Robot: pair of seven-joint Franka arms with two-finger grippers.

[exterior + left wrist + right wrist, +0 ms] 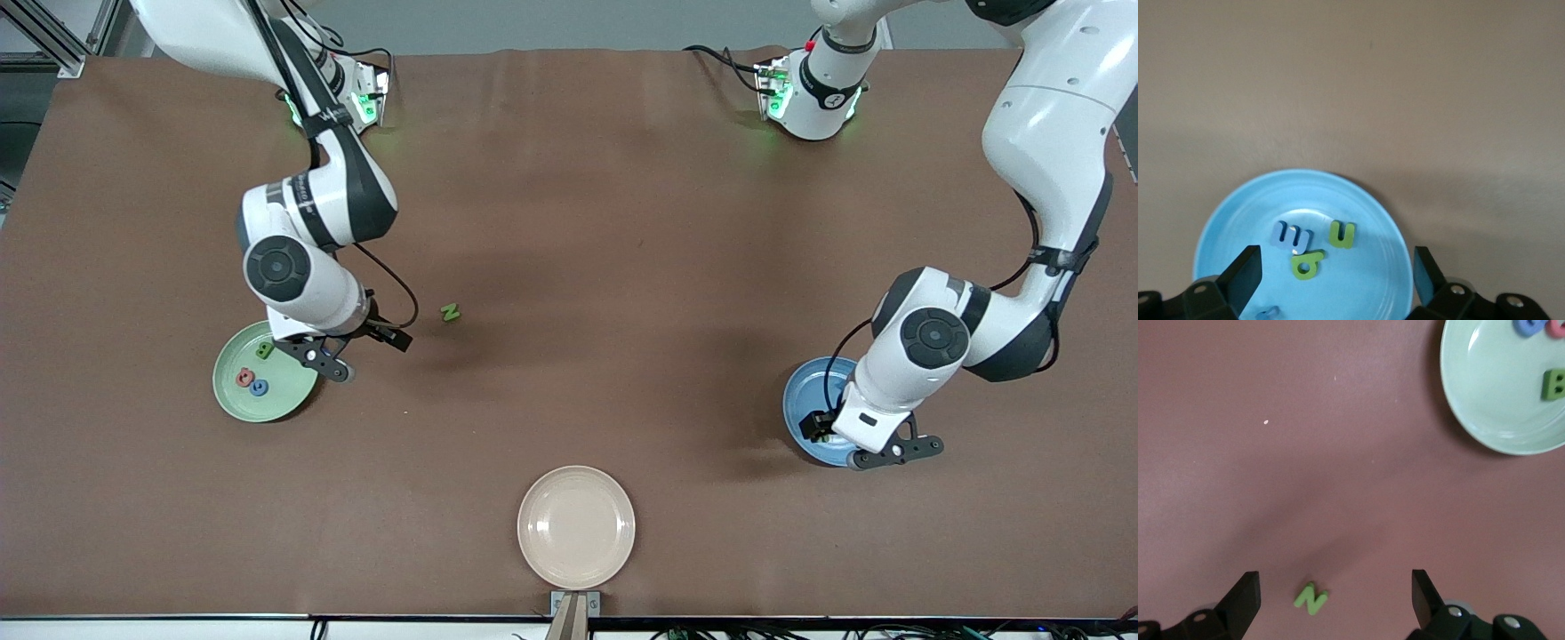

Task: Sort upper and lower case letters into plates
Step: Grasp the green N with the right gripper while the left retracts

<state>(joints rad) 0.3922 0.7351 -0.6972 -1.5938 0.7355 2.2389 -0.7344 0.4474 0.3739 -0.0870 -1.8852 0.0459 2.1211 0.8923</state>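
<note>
On the brown worktop (622, 222), toward the right arm's end, the pale green plate (233, 391) already holds three letters: a green B (264, 350), a red one (244, 378) and a blue one (259, 388). The right hand (342, 351) hovers beside that plate, released and empty. A green N (451, 312) lies loose on the worktop nearby, evidently the last letter to sort. The beige plate (576, 526) is bare. The blue plate (1231, 220) carries four small letters, among them a blue m (1292, 237). The left hand (893, 453) hangs over it, released.
</note>
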